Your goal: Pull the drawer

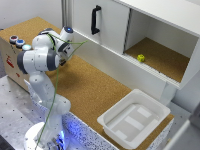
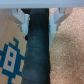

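One long, low, plain white drawer (image 1: 125, 67), seemingly shut.

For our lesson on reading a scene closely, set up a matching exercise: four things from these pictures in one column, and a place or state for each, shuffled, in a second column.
Things:
1. small yellow object
2. black handle
3. white tray
4. pincer

Places or states:
A. on the upright white door
B. fingers on either side of something dark
C. inside the open cabinet compartment
D. on the cork counter, at the exterior view's right

Pairs: 1-C, 2-A, 3-D, 4-B
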`<state>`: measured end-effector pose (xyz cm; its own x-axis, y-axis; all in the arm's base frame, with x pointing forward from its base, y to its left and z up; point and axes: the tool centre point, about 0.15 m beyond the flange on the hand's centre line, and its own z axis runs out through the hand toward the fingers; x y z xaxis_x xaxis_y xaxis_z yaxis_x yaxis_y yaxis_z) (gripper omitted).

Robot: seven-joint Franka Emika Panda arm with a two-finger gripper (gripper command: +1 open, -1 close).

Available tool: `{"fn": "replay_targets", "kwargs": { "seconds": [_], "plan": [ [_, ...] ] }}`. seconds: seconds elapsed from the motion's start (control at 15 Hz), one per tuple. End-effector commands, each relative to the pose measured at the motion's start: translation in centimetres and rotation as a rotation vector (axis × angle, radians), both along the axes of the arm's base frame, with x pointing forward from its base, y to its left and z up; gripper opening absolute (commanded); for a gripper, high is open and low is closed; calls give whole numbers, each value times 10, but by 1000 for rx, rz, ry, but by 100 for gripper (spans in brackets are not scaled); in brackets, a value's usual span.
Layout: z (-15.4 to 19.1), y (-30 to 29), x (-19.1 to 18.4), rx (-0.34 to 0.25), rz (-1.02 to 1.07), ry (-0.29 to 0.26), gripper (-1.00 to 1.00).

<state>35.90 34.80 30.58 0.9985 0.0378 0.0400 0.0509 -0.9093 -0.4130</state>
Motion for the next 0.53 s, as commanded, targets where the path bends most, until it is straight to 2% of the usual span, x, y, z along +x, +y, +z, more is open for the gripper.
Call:
{"fn": "replay_targets", "kwargs": {
  "seconds": [0.0, 0.27, 0.47],
  "plan": [
    [6, -60, -5, 79, -95, -70, -100],
    [5, -93, -8, 75, -128, -69, -100],
    [-5, -109, -6, 87, -82, -36, -100]
  ]
}}
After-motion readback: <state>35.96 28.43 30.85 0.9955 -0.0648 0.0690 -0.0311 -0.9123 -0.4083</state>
